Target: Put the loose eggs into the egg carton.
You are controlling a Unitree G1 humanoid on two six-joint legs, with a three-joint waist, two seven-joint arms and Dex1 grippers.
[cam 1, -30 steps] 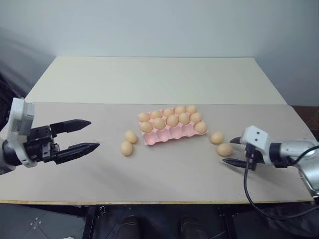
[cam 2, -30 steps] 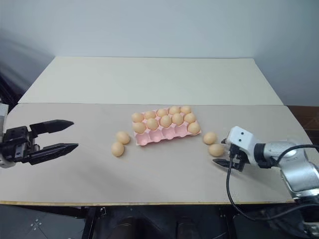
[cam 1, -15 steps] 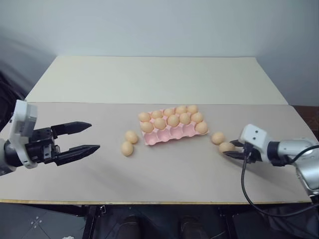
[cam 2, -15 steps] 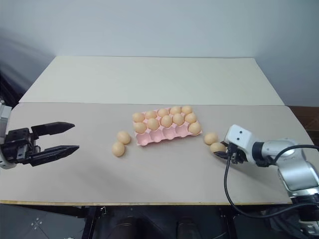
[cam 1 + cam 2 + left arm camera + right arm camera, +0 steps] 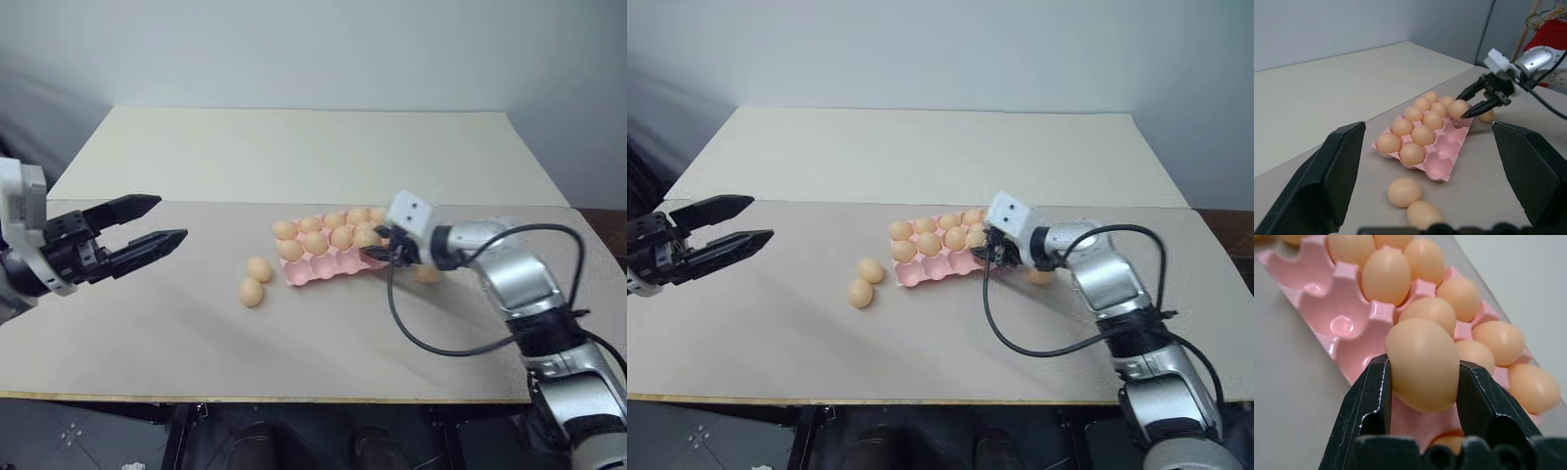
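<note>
Item one, the egg carton (image 5: 333, 257): a pink moulded tray lying flat near the middle of the counter (image 5: 323, 343). We count its two far rows filled with eggs; the near row shows empty cups along most of its length.

Item two, the right pincer (image 5: 1422, 377): clamped on one egg (image 5: 1422, 363), which sits between the two black fingers. In the left wrist view we see that held egg (image 5: 1458, 108) carried above the right end of the carton, over the near-row cups, not yet seated.

Item three, the left pincer (image 5: 157, 238): fingers spread apart and holding nothing, hanging above the left side of the counter, well apart from the carton.

Item four, the loose eggs remaining: a pair (image 5: 255, 281) lying just beside each other on the counter left of the carton, and one more egg (image 5: 1040, 276) on the counter to the carton's right, partly hidden behind the right arm.

Step in hand, as we judge it: delivery of the gripped egg to a free cup at the near right of the carton.

Next move, as we judge it: bring the egg down squarely over an empty cup, clear of the seated eggs beside it, then ease the fingers apart only once the shell rests in the hollow. We would note that a tilted or early release could let the egg roll off the carton's rim.
</note>
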